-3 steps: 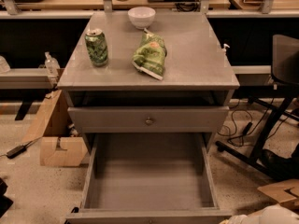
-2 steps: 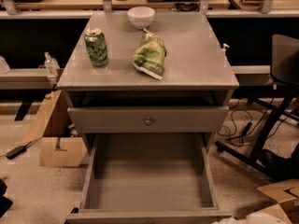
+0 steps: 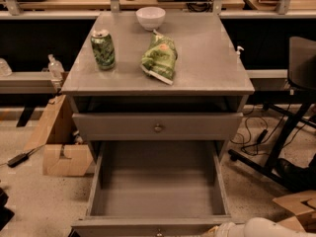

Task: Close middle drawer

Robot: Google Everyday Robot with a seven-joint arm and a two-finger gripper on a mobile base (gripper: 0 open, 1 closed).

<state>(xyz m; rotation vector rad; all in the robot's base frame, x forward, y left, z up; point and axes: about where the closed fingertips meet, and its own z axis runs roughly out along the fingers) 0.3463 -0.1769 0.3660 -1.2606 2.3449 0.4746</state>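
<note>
The middle drawer is pulled far out of the grey cabinet. It is empty inside, and its front with a small brass knob lies at the bottom edge of the camera view. The top drawer above it stands slightly open and has its own brass knob. The lowest drawer is hidden beneath. My gripper is at the bottom edge, at the tip of the white arm. It is next to the right end of the middle drawer's front.
On the cabinet top stand a green can, a green snack bag and a white bowl. Cardboard boxes lie left of the cabinet. A black chair base and cables stand right.
The white arm has crept left along the bottom edge, towards the right end of the middle drawer's front. The middle drawer has moved in a little. The top drawer and the things on top have not moved.
</note>
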